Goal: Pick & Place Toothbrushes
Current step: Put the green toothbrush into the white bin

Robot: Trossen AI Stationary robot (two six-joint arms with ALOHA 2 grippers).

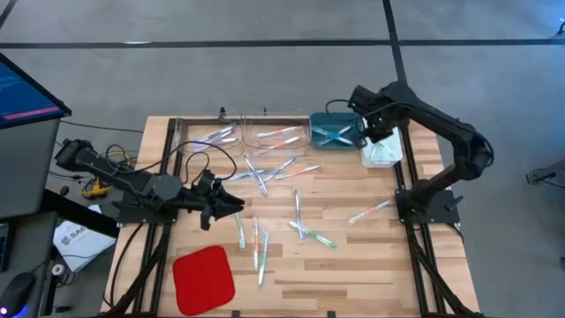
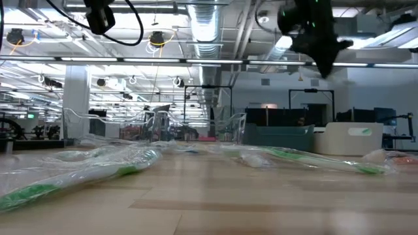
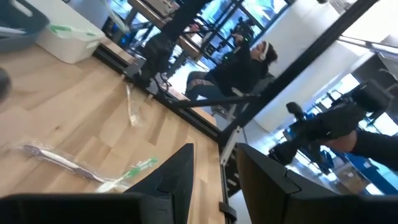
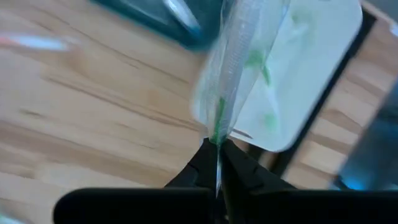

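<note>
Green-accented toothbrush (image 4: 233,68), wrapped: light, stiff, slippery; right gripper (image 4: 217,158) fingers clenched on its end, upper right above white bin (image 1: 381,152); left fingers parted, empty.

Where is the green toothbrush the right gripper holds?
The green toothbrush is pinched in the shut right gripper, hanging above the white bin at the table's far right, beside the teal bin.

Table (image 1: 353,265): pale wood planks, black frame. Pad (image 1: 203,278), near left: flat red. Far bins: two clear (image 1: 275,134), one teal (image 1: 335,131), one white (image 1: 382,152). Toothbrushes (image 1: 300,228): translucent, green, blue, orange accents. Brush in right gripper (image 4: 217,163): clear wrap, green stripe (image 4: 219,118). Arms: dark.
</note>
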